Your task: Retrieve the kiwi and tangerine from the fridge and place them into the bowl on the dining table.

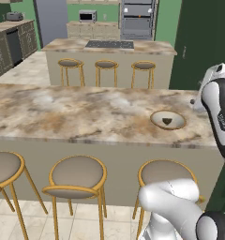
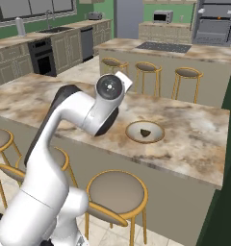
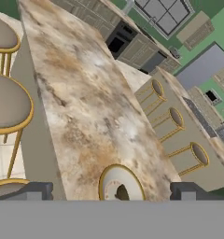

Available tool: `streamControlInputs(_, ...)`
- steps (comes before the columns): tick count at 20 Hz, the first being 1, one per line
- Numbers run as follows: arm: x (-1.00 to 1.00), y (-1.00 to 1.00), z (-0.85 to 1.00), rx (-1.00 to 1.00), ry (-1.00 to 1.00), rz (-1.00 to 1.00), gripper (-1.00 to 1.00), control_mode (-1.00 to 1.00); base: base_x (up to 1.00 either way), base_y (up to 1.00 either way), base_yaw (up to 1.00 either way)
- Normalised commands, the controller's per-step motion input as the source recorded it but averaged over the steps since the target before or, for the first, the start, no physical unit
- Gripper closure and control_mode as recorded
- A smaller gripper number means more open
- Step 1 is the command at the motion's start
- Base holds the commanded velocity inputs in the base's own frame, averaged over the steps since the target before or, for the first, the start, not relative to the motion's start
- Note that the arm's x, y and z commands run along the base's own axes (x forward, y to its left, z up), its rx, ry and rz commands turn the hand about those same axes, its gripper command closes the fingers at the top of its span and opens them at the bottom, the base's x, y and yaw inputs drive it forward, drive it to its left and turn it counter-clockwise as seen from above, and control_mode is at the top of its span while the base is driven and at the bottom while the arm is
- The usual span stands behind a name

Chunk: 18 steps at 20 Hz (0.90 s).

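My gripper [image 3: 112, 191] is spread wide, holding nothing, short of the bowl [image 3: 115, 181] near the surface's [image 3: 81, 107] end.

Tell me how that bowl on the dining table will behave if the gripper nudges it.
The bowl is shallow, wide and sits flat on the table, so it would probably slide rather than tip. The marbled top looks smooth, so it may skid easily. The small dark item inside would likely shift with it.

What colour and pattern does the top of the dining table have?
The dining table top is marbled brown-beige with pale patches, best seen in the left base view.
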Motion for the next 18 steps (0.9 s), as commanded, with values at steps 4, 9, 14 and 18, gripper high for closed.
streamControlInputs(4, -0.18, 0.08, -0.02, -0.02, -0.01, 0.04, -1.00, 1.00, 0.00, 0.04, 0.00)
streamControlInputs(9, 0.00, 0.00, 0.00, 0.00, 0.00, 0.00, -1.00, 1.00, 0.01, 0.57, 0.05)
streamControlInputs(14, 0.00, 0.00, 0.00, 0.00, 0.00, 0.00, -1.00, 1.00, 0.00, 1.00, 0.00)
streamControlInputs(18, 0.00, 0.00, 0.00, 0.00, 0.00, 0.00, -1.00, 1.00, 0.00, 1.00, -0.08)
